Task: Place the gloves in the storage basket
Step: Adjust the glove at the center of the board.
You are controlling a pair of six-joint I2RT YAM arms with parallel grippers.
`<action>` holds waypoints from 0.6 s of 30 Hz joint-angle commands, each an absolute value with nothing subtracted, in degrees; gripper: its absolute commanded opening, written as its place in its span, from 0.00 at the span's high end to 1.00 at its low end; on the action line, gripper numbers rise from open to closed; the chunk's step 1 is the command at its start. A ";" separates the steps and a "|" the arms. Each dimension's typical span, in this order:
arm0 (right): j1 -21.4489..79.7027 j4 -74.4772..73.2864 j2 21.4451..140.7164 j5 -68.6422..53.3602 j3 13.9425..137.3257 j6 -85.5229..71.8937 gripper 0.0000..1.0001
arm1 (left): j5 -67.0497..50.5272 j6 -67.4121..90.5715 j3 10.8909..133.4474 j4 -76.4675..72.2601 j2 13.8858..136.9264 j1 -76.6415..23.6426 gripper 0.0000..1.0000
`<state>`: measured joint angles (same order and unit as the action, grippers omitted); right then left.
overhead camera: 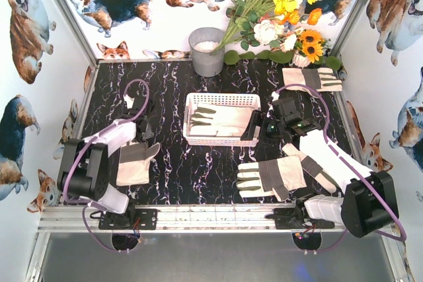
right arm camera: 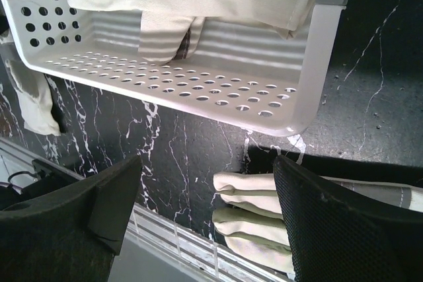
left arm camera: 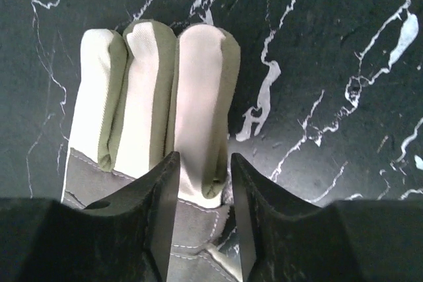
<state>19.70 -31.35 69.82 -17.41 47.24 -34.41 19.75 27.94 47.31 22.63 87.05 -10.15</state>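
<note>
A cream-white glove (left arm camera: 165, 97) with grey patches lies flat on the black marble table at the front left (overhead camera: 135, 163). My left gripper (left arm camera: 203, 160) straddles its outer finger, and both jaws are closing on the fabric at the finger's base. The white storage basket (overhead camera: 221, 100) stands mid-table with a glove (overhead camera: 218, 120) inside it. My right gripper (overhead camera: 253, 129) hangs open by the basket's right front corner. In the right wrist view the basket (right arm camera: 198, 77) fills the top. The fingers of a third glove (right arm camera: 264, 209) lie beside my right jaw (overhead camera: 271, 177).
Another glove (overhead camera: 322, 78) lies at the back right under the flower bunch (overhead camera: 277, 11). A grey metal bucket (overhead camera: 207, 49) stands behind the basket. The metal rail (overhead camera: 211, 216) marks the near table edge.
</note>
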 commanded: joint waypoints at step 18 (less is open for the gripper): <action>19.42 -29.35 68.81 -17.28 49.83 -33.78 0.18 | 1.68 27.09 45.99 19.60 74.58 -8.64 1.00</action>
